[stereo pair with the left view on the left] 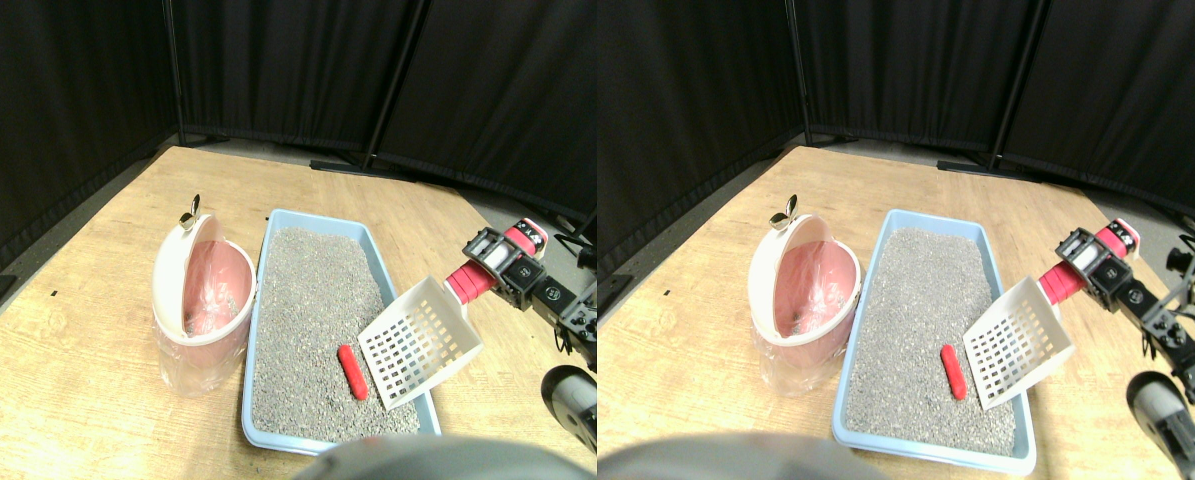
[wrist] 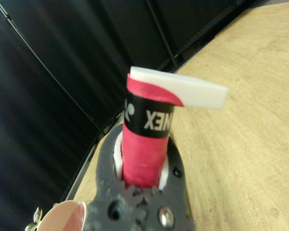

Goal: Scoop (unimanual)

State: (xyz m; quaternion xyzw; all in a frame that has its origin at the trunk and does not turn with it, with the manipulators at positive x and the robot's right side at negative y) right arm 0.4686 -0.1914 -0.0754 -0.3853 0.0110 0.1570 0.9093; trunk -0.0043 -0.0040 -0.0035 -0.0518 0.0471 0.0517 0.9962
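A pink bin (stereo pair with the left view on the left: 202, 300) with its white swing lid tipped open is standing at the left, just beside the blue litter tray (stereo pair with the left view on the left: 387, 268), lined with clear plastic. The tray is lying lengthwise, near to far, and is filled with grey litter (stereo pair with the left view on the left: 312, 320). 1 red cylinder (stereo pair with the left view on the left: 353, 371) is lying on the litter toward the near end, just left of the scoop's front edge.

The things are resting on a light wooden table (stereo pair with the left view on the left: 67, 380), and black curtains (stereo pair with the left view on the left: 287, 60) are closing off the far side and the left.

The right manipulator is reaching in from the lower right, angled up and to the far left. Its gripper (stereo pair with the left view on the left: 502, 262) is clamping the red wrapped handle (wrist: 145, 149) of the white slotted scoop (stereo pair with the left view on the left: 419, 342); in the wrist view the handle is sitting between the jaws. The scoop is tilting down to the left over the tray's right rim, its near corner low over the litter.
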